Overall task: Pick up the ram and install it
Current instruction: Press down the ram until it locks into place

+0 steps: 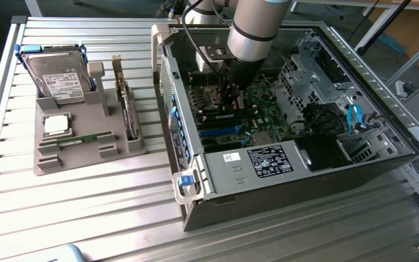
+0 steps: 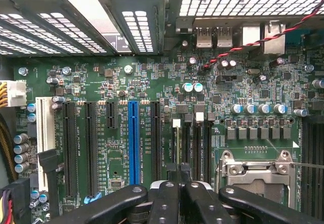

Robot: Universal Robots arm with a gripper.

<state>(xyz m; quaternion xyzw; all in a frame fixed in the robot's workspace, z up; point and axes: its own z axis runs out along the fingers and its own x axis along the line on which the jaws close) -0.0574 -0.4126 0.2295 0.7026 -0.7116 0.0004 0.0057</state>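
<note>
The ram is a thin green stick at the memory slots, under my gripper; another lies flat in a low slot of the grey holder, on the exterior view's left, outside the case. My gripper is right at the ram, down inside the open computer case and just above the motherboard. In the wrist view the gripper is shut, its black fingers pressed together right over the row of black memory slots beside the processor socket. I see the ram's thin edge running to the fingertips.
The holder also carries a hard drive, a square silver processor and an upright dark expansion card. Drive cages and blue cables crowd the case's inside. A blue slot and black slots flank the memory slots.
</note>
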